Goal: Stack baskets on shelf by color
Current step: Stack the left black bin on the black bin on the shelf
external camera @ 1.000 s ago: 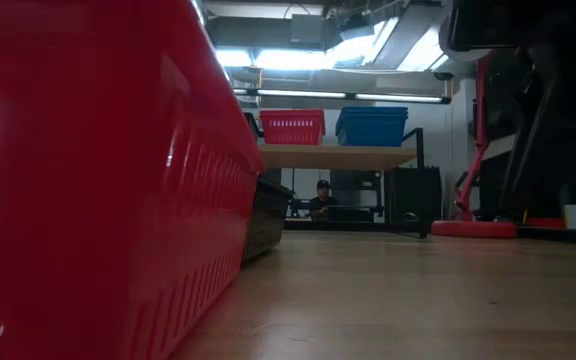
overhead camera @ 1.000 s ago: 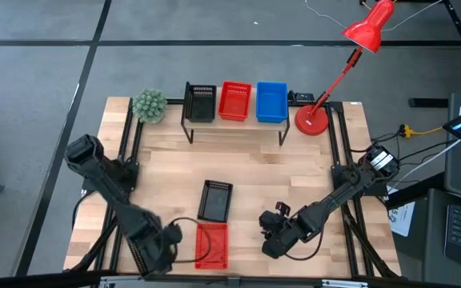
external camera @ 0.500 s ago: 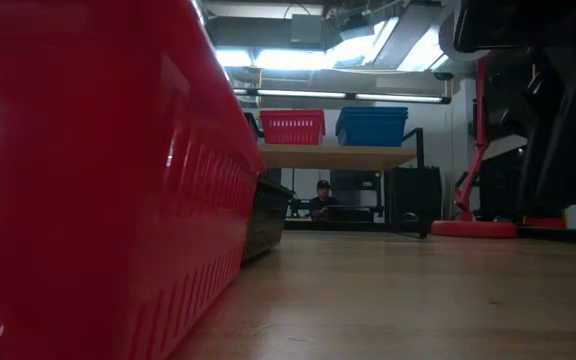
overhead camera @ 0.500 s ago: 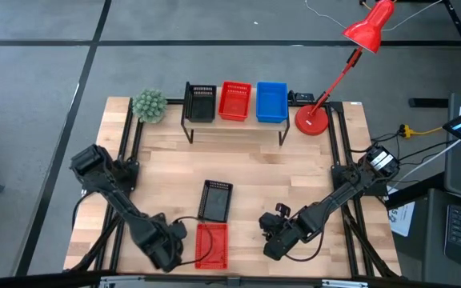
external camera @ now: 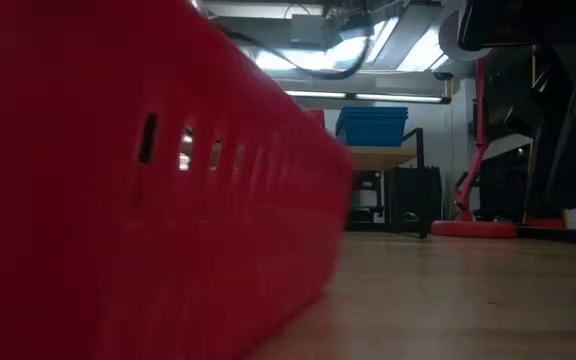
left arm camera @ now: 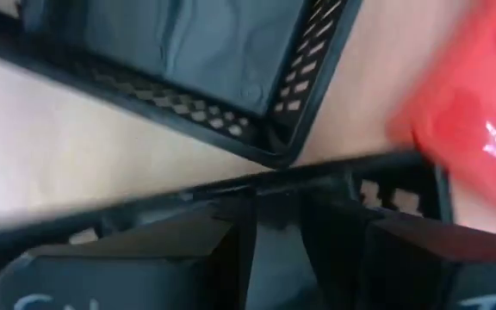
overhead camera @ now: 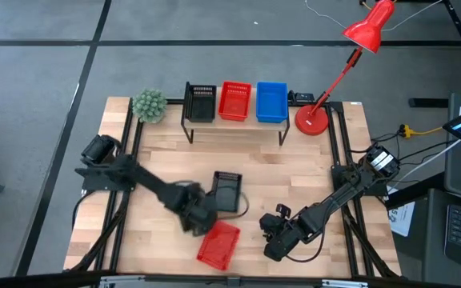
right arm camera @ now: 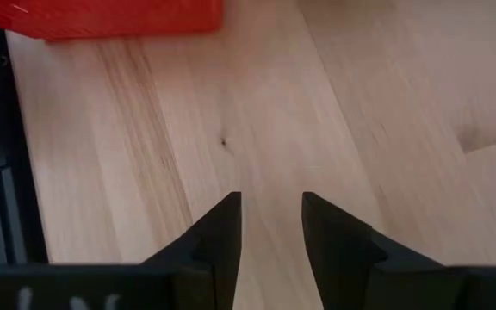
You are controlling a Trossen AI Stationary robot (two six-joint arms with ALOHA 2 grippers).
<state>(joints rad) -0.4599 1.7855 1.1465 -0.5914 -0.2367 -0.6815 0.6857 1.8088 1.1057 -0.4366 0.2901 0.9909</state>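
Note:
The shelf point(overhead camera: 234, 128) at the table's far edge carries black point(overhead camera: 202, 102), red point(overhead camera: 235, 101) and blue point(overhead camera: 271, 102) baskets side by side. One black basket point(overhead camera: 228, 192) lies flat near the table's middle. A red basket point(overhead camera: 218, 244) lies askew near the near edge and fills the low view point(external camera: 118, 200). My left gripper point(overhead camera: 197, 214) hovers just left of the black basket. In its wrist view a blurred black mesh rim point(left arm camera: 386, 194) crosses close in front, with the black basket point(left arm camera: 179, 52) beyond. My right gripper point(overhead camera: 274, 237) is open over bare wood right of the red basket.
A green plant ball point(overhead camera: 149, 106) stands left of the shelf. A red desk lamp has its base point(overhead camera: 311, 120) to the right of the shelf and its head point(overhead camera: 369, 28) beyond the far edge. Bare tabletop point(overhead camera: 294, 172) lies between shelf and grippers.
My left gripper has swung quickly from the near-left corner toward the table's middle, moving right and toward the far edge. The red basket has turned about on the table, its far end swinging right. The black basket has slid a little toward the far right.

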